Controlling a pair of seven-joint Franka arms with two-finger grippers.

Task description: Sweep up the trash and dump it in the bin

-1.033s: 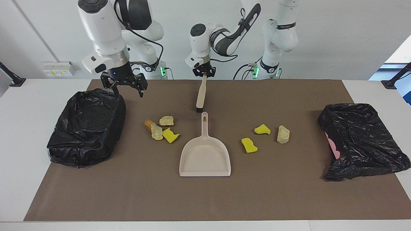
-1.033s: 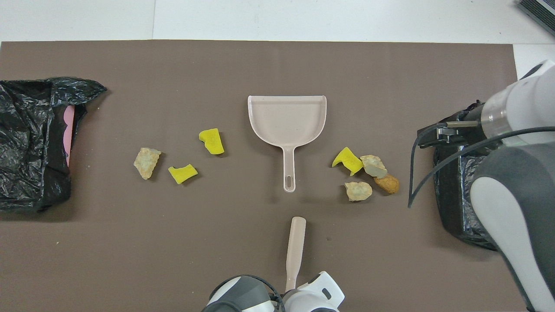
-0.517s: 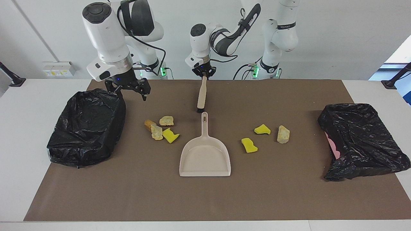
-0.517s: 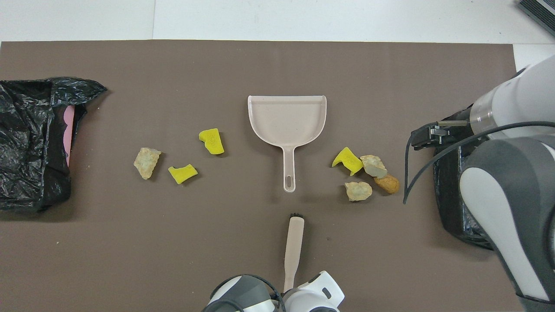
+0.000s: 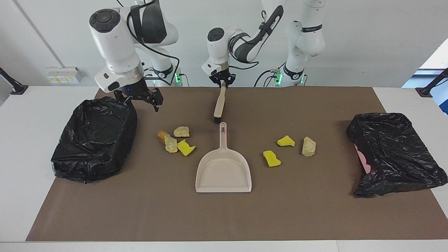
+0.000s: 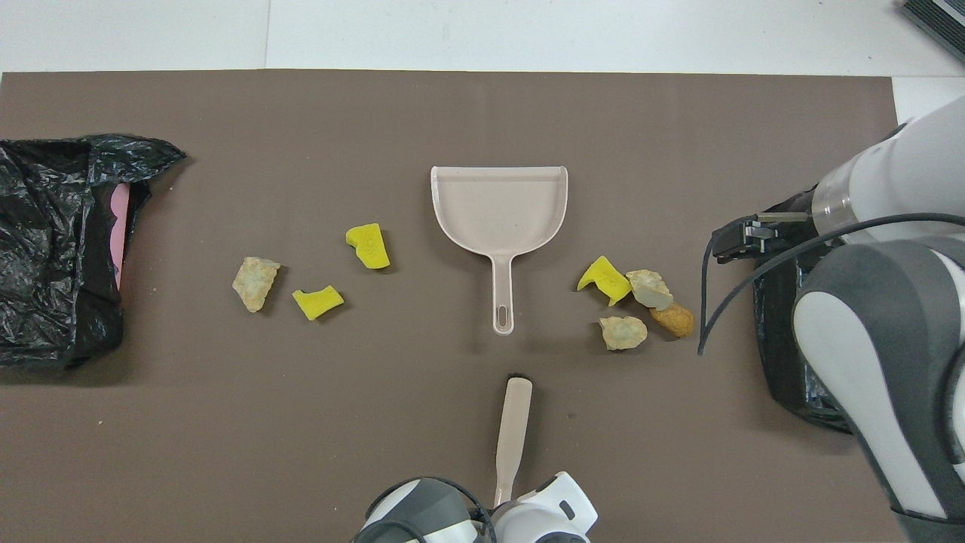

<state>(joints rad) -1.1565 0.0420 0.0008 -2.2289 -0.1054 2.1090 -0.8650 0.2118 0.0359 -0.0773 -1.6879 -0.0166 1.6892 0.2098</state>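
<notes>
While left tool (image 5: 222,79) grips brush (image 5: 219,105), now steeper; right tool (image 5: 139,99) open, slightly lower

A robotics lab: two white arms (image 5: 119,52) bolted at a mat-covered table (image 5: 224,217)

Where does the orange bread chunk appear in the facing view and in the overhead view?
Facing view: orange chunk lies left of centre, near the bin.
Overhead view: it lies right of centre.
Shared landmark: the dustpan at the middle of the mat.
</notes>
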